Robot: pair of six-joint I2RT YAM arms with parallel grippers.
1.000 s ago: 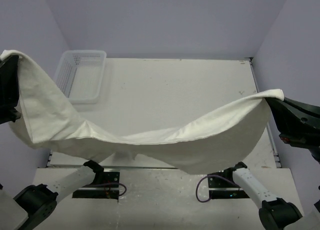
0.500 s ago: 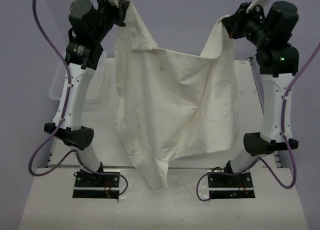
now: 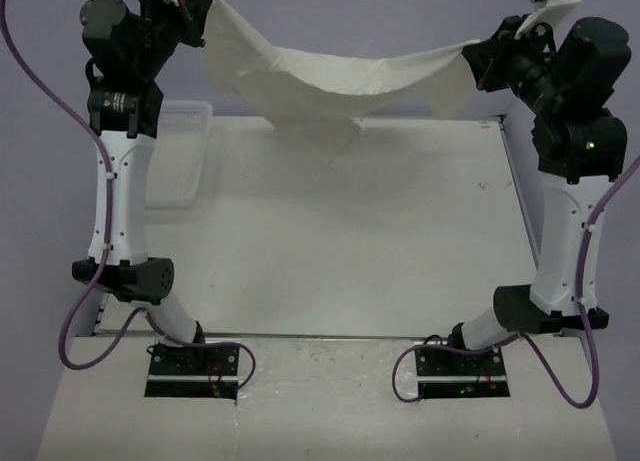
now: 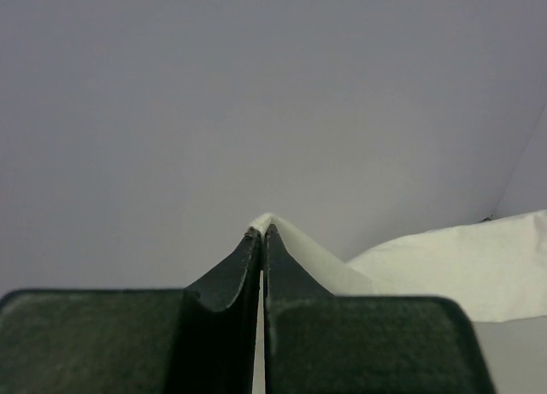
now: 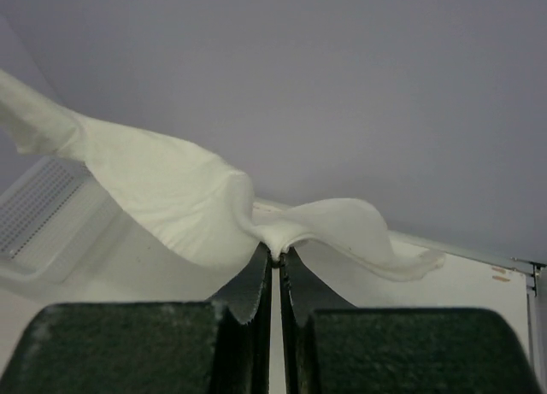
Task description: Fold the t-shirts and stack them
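Observation:
One cream cloth (image 3: pixel 330 76) hangs in the air, stretched like a hammock between both raised arms over the far edge of the table. My left gripper (image 3: pixel 197 6) is shut on its left corner; the left wrist view shows a bit of cloth (image 4: pixel 267 220) pinched at the fingertips (image 4: pixel 261 232). At the upper right my right gripper (image 3: pixel 478 56) is shut on the other corner, and the cloth (image 5: pixel 188 197) bunches just above its tips (image 5: pixel 275 255). A point of fabric (image 3: pixel 335 146) droops in the middle.
A white mesh basket (image 3: pixel 185 161) stands at the table's back left, partly behind the left arm (image 3: pixel 120 181). The right arm (image 3: pixel 565 211) stands upright along the table's right edge (image 3: pixel 520 191). Purple walls close in the back and sides.
Half a second ago the cloth hung down long over the table between the grippers. Now both grippers have spread wider apart and swung it back, so it stretches nearly flat.

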